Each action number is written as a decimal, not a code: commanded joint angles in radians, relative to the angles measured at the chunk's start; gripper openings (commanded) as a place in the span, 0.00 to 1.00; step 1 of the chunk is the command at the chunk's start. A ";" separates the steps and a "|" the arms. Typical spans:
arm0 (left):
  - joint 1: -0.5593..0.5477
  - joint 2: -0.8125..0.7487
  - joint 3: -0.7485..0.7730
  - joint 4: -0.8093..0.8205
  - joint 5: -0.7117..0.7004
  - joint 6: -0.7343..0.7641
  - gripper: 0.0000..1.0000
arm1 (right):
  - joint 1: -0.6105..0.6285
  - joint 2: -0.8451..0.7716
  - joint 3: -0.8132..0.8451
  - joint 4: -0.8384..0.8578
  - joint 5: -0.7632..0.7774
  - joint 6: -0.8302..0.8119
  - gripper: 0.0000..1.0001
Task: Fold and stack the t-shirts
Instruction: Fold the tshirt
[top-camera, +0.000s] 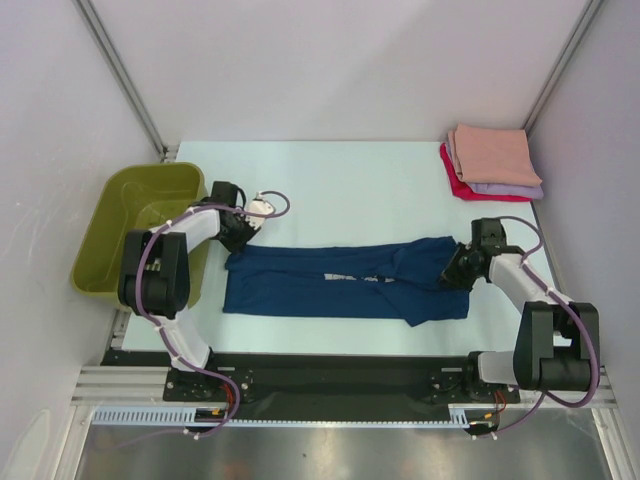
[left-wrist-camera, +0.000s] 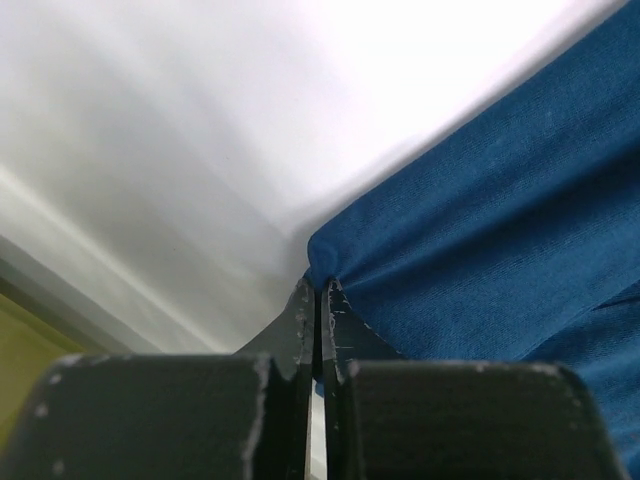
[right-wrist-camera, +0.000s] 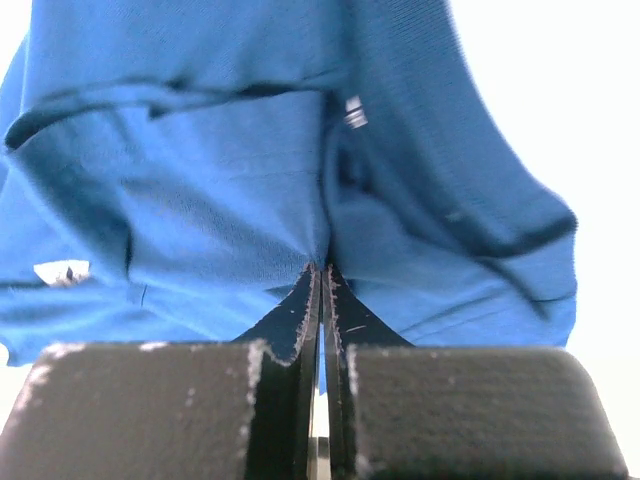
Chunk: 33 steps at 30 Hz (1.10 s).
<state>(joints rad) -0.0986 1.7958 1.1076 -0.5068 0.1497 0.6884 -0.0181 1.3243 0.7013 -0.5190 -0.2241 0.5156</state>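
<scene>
Navy shirt (top-camera: 340, 283) pinched at opposite ends by left gripper (left-wrist-camera: 318, 292) and right gripper (right-wrist-camera: 320, 272); shallow edge grips may slip, spoiling the fold.

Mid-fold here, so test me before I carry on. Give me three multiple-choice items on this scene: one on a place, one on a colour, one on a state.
1. Where on the table is the stack of folded t-shirts?
A. near left corner
B. centre
C. far right corner

2. Which colour is the stack's top t-shirt?
A. peach
B. red
C. lavender

3. What is the left tool doing?
A. hanging open above the cloth
B. shut on a corner of the navy t-shirt
C. shut on nothing, away from the cloth

Answers:
1 C: the top view shows the stack in the corner by the far and right walls.
2 A: the peach t-shirt lies uppermost, with lavender and red edges showing below it.
3 B: the left wrist view shows it closed, with blue cloth pinched at its tips.
</scene>
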 joint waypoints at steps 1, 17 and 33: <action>0.042 0.011 -0.041 0.011 -0.105 0.013 0.00 | -0.032 -0.004 -0.010 -0.016 0.031 -0.011 0.00; 0.023 -0.032 -0.023 -0.032 0.037 0.011 0.15 | 0.139 -0.077 0.309 -0.216 0.429 -0.057 0.49; 0.022 -0.055 -0.035 -0.027 0.010 0.022 0.16 | 0.352 0.401 0.458 -0.026 0.233 0.040 0.00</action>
<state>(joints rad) -0.0822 1.7775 1.0897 -0.4999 0.1772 0.6918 0.3271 1.6711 1.0779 -0.6060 0.0303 0.5335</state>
